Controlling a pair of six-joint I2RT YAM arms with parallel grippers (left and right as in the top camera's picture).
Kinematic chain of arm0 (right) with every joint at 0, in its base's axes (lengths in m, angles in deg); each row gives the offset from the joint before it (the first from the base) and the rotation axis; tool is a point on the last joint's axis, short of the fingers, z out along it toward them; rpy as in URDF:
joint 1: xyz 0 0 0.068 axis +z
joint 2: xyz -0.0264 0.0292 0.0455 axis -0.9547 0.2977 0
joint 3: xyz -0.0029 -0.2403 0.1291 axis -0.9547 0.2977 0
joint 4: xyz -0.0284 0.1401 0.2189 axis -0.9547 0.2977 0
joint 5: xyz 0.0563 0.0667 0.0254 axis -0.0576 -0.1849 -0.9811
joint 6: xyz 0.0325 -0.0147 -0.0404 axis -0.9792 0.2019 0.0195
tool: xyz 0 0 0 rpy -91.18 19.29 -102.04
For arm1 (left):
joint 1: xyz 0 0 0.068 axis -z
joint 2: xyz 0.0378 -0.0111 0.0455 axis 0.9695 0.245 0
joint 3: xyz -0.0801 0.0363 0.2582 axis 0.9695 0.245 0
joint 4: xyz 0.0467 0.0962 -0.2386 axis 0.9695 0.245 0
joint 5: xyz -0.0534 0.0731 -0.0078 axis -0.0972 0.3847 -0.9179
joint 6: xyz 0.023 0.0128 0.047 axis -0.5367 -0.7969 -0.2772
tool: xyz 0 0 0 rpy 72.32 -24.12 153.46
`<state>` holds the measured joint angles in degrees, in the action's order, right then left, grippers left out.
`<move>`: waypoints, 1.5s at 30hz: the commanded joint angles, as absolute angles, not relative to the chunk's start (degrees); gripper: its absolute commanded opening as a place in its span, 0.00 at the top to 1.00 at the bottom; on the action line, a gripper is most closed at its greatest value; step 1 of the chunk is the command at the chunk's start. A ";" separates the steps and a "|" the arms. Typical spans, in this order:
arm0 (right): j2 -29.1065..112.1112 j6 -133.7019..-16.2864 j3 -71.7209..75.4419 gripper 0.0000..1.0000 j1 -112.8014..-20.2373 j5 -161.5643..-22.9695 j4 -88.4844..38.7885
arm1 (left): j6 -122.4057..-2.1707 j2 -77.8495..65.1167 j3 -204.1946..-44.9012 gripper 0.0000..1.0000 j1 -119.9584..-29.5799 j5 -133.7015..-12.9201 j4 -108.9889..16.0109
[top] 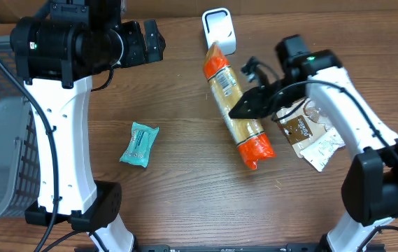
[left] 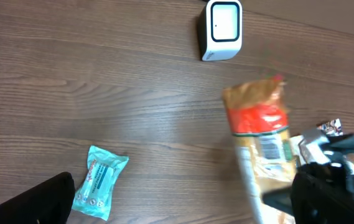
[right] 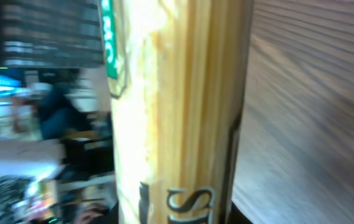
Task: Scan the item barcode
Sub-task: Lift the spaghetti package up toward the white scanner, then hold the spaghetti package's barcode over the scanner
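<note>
One slim grip on a long pack

The right gripper [top: 249, 106] is clamped across the middle of the long yellow plastic spaghetti pack with orange-red ends [top: 225, 80]. The pack runs slantwise through the upper centre of the overhead frame, its top end just beside the small white box-shaped scanner [top: 218, 29]. The left gripper [top: 146, 43], upper left, is spread wide and holds nothing. Risks, as I judge them: the pack could pivot or sag in so narrow a hold, its upper end could knock the scanner over, or the barcode could face away from the scanner's window.
</note>
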<state>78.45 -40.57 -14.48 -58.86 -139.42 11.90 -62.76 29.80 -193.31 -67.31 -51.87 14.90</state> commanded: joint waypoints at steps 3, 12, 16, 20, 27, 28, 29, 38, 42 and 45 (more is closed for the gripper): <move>75.61 -31.85 -16.60 0.96 -61.42 -159.88 13.04 | -63.63 30.25 -193.64 0.00 -67.17 -51.45 14.68; 73.58 -36.57 -21.49 0.96 -61.77 -158.55 13.41 | -63.63 30.25 -193.64 0.01 -67.17 -51.45 14.68; 73.58 -50.95 -31.53 0.97 -60.45 -139.42 13.89 | -63.63 30.25 -193.64 0.00 -67.15 -51.45 14.68; 73.60 -58.49 -44.77 0.97 -56.89 -117.48 14.90 | -63.63 30.25 -193.64 0.00 -67.17 -51.45 14.68; 76.99 -61.11 -46.67 0.96 -51.10 -81.24 5.00 | -63.63 30.25 -193.64 0.01 -67.15 -51.45 14.68; 78.12 -61.09 -46.59 0.96 -50.66 -78.18 3.25 | -63.65 30.25 -193.64 0.00 -67.15 -51.45 14.68; 79.61 -61.05 -46.52 0.96 -50.18 -74.88 1.02 | -63.63 30.25 -193.64 0.00 -67.15 -51.45 14.68; 91.78 -42.49 -46.52 0.96 -48.21 -57.39 -15.24 | -63.65 30.25 -193.64 0.00 -67.17 -51.45 14.68; 96.26 -36.35 -46.52 0.96 -47.62 -52.10 -21.49 | -63.65 30.25 -193.64 0.01 -67.17 -51.45 14.68; 99.83 -30.93 -46.52 0.96 -46.92 -47.71 -26.21 | -63.63 30.25 -193.64 0.00 -67.17 -51.45 14.68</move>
